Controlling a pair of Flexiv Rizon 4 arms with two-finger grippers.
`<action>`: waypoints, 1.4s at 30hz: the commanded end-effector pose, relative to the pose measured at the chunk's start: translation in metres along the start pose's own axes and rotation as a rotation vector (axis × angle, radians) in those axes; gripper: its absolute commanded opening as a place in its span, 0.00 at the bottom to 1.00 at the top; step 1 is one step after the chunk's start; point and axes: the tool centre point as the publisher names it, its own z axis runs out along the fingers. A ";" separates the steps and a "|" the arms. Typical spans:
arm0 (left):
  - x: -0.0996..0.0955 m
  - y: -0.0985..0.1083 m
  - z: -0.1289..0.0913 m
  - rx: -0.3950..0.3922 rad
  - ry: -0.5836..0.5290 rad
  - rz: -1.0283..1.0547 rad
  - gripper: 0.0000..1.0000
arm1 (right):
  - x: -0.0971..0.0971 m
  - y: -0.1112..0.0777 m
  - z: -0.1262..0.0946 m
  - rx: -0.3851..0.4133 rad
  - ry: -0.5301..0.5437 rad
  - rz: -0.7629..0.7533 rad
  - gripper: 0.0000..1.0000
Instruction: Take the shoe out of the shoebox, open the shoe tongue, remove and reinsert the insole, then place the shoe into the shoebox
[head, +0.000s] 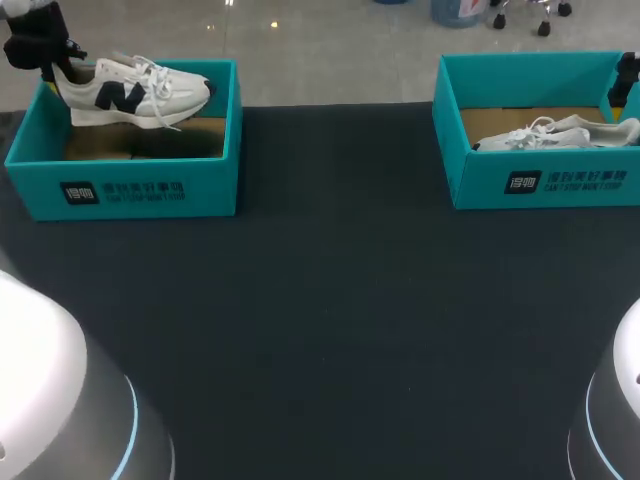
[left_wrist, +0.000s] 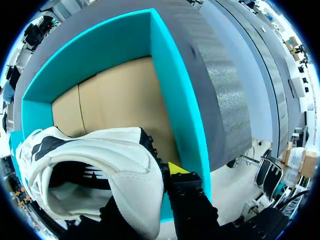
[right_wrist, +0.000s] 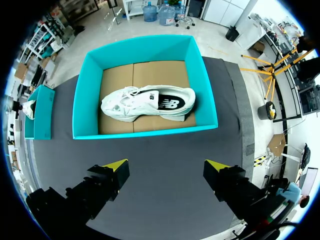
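Lifting the shoe up out of its box

The left gripper (head: 52, 66) pinches the heel of the white shoe (head: 135, 92) and holds it up over the left shoebox (head: 140, 185). The brown floor of that box is bare under the shoe. I think the job has only just begun: the shoe is not fully clear of the box, and the tongue, the insole and the putting back are all left to do. The right gripper (right_wrist: 165, 170) hangs over the dark table (head: 330, 300) with its fingers spread wide, holding nothing. Ahead of it sits the right shoebox (right_wrist: 145, 132), and a second shoe (right_wrist: 147, 102) sits upright in there.
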 end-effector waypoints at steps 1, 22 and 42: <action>-0.011 -0.022 -0.045 -0.043 0.006 0.019 0.00 | 0.000 0.000 0.000 0.000 0.001 0.000 1.00; -0.077 -0.063 -0.113 -0.107 0.073 0.001 0.00 | 0.000 0.000 0.000 0.000 0.001 0.000 1.00; -0.147 -0.124 -0.156 -0.076 0.148 0.037 0.00 | 0.000 0.000 0.000 0.000 0.001 0.000 1.00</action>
